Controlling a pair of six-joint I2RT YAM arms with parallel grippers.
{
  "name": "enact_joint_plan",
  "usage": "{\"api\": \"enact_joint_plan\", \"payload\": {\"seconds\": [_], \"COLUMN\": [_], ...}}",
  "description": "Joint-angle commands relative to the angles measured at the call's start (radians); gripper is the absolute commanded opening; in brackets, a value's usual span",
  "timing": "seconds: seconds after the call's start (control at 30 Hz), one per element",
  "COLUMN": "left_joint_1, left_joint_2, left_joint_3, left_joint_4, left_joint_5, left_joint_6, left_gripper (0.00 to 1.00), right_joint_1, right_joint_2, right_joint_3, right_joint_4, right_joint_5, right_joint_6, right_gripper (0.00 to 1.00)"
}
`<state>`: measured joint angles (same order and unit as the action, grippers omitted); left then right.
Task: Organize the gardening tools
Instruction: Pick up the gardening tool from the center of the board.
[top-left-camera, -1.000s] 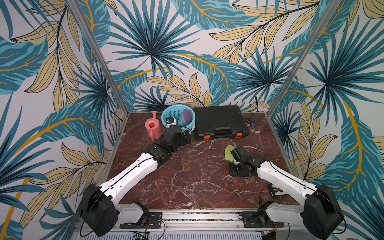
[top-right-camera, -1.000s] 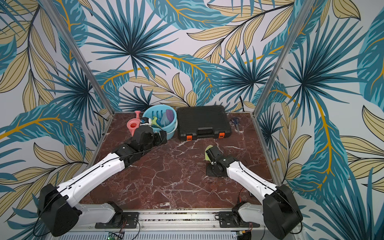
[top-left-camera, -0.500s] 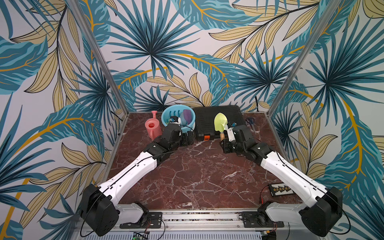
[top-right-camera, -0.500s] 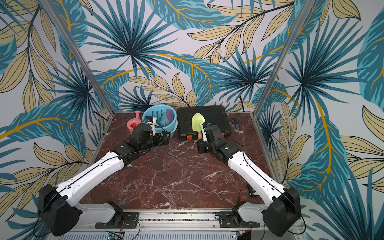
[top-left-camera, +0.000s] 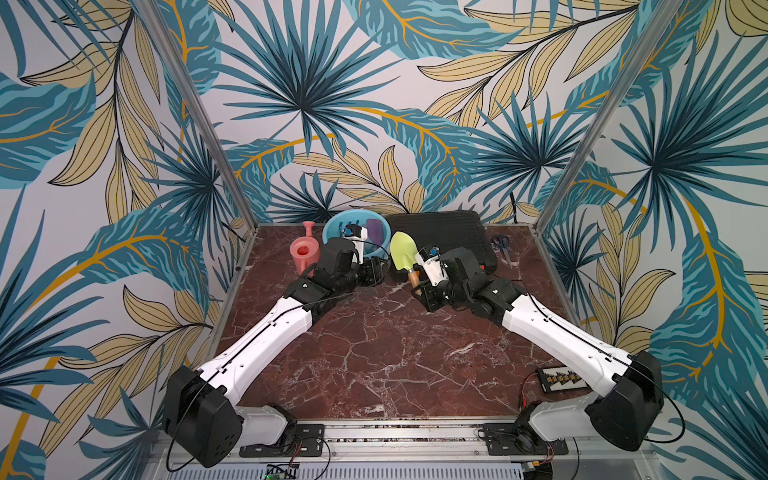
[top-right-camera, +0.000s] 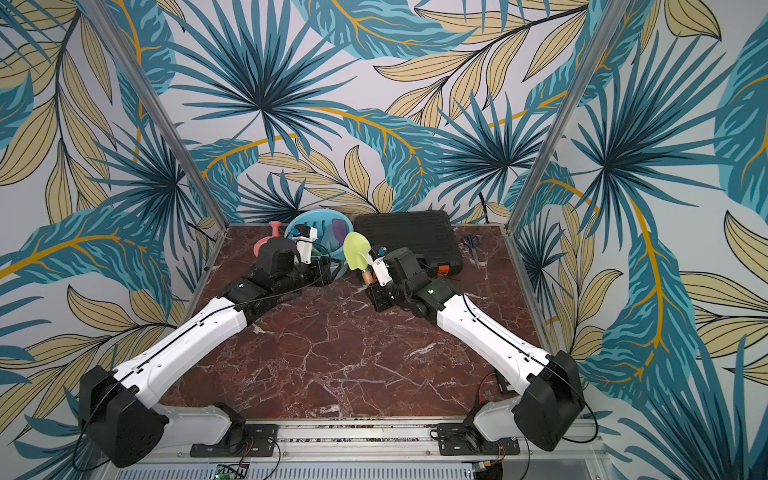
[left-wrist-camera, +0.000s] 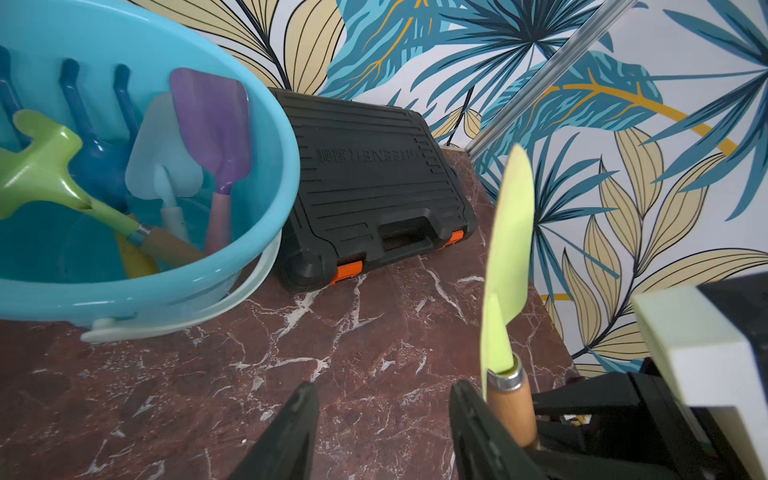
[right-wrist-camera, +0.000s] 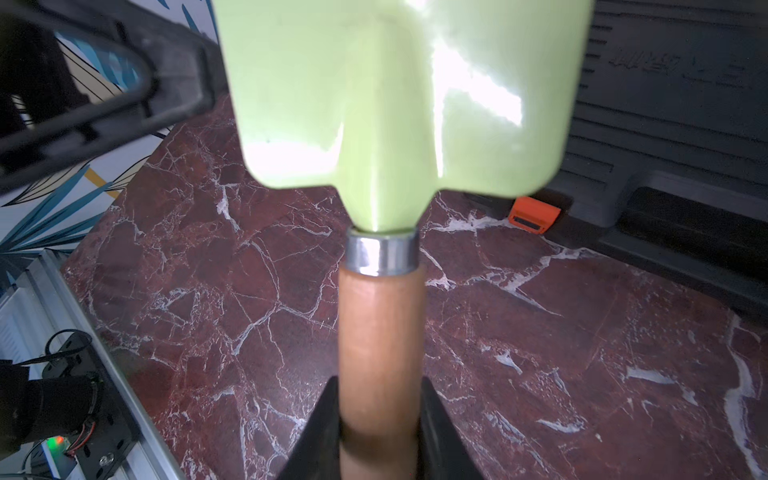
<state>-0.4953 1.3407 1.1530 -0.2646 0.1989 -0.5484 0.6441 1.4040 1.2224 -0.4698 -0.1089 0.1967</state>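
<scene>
Marble-patterned tabletop (top-left-camera: 374, 353), dark red with white veins, walled in by leafy wallpaper (top-left-camera: 303, 104); that's what I'm working over. At the back sits a blue bucket (left-wrist-camera: 124, 291), and four tools stand in it: purple scoop (left-wrist-camera: 212, 124), pale blue trowel (left-wrist-camera: 162, 158), blue rake (left-wrist-camera: 95, 158) and green hoe (left-wrist-camera: 37, 170). The pink watering can (top-left-camera: 305, 253) stands on the tabletop just beside the bucket, on the side away from the black case (top-left-camera: 440, 237). A pair of scissors (top-left-camera: 500, 243) lies off past the case.

My right end effector (right-wrist-camera: 379, 399) is clamped on the wooden handle of the lime trowel (top-left-camera: 403, 251), holding it off the tabletop, blade up, in front of the case and near the bucket. My left end effector (left-wrist-camera: 384, 388) has its jaws apart with nothing between them; the trowel's handle is just outside one of them, not in the gap.

I read this as the trowel's trip to the bucket, possibly by a handover. Next I'd either slide the left jaws around the handle above the right grip, or carry the trowel over the rim and lower it, handle first, without knocking the tools inside
</scene>
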Motion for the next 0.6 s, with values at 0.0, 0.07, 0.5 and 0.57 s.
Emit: {"api": "enact_joint_plan", "payload": {"seconds": [0.0, 0.07, 0.5, 0.57], "left_joint_1": [0.030, 0.040, 0.069, 0.069], "left_joint_2": [0.023, 0.031, -0.008, -0.004], "left_joint_3": [0.037, 0.046, 0.000, 0.003], "left_joint_4": [0.068, 0.073, 0.164, 0.169], "left_joint_5": [0.138, 0.185, 0.229, 0.246], "left_joint_6": [-0.016, -0.019, -0.066, -0.068], "left_gripper": [0.51, 0.49, 0.44, 0.44], "right_joint_1": [0.009, 0.010, 0.012, 0.015], "right_joint_2": [0.002, 0.007, 0.031, 0.035], "right_joint_3": [0.030, 0.030, 0.029, 0.034], "right_joint_4": [-0.009, -0.017, -0.019, -0.023], "right_joint_5": [-0.020, -0.017, 0.005, -0.007], "right_joint_6": [-0.032, -0.030, 0.021, 0.016], "right_gripper": [0.01, 0.01, 0.01, 0.01]}}
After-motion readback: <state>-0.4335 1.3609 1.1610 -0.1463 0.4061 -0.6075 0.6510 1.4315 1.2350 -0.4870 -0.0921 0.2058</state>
